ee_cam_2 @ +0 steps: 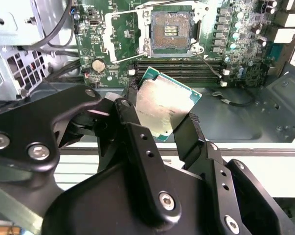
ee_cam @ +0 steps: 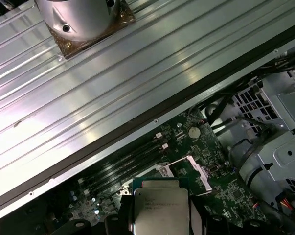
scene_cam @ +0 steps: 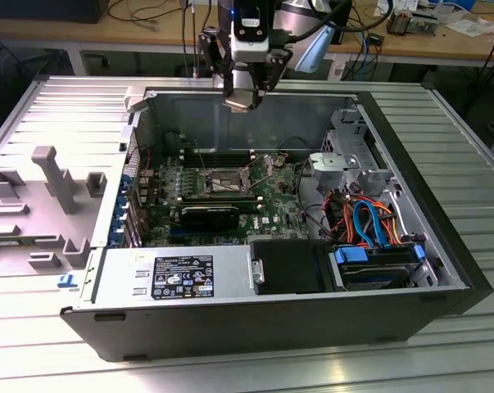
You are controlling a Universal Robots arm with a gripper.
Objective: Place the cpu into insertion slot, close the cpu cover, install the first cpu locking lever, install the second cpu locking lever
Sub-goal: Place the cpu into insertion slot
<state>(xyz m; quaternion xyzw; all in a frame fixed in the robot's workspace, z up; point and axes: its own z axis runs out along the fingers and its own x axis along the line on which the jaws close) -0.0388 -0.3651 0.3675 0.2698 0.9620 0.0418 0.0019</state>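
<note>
Looking down on an open computer case (scene_cam: 230,327) lying on its side on a ribbed metal tabletop (scene_cam: 443,360). Showing the gripper (scene_cam: 247,98) hanging at 12 o'clock in the exterior view, above the case's far wall and well clear of the motherboard (scene_cam: 271,201) below.

Clamping the cpu (ee_cam_2: 164,105) by two opposite edges between black fingers (ee_cam_2: 137,132), jaws closed tight on it. Holding the chip in the air, tilted, silvery top facing the camera in both wrist views, green rim showing at the edges, touching nothing but the fingers.

Showing the insertion slot (ee_cam_2: 171,30) lying bare near the middle of the board, its grid of contacts uncovered. Showing the cpu cover (ee_cam_2: 122,36) swung open and lying just beside the slot. Showing dark memory slots (ee_cam_2: 181,68) running between the slot and the case wall, with a round coin cell (ee_cam_2: 98,64) near the cover.

Placing, in the exterior view, a grey moulded fixture (scene_cam: 54,184) at 9 o'clock outside the case, a power supply (scene_cam: 181,277) at 6 o'clock inside it, and a drive bay (scene_cam: 373,266) with blue and orange cables at 4 o'clock.
</note>
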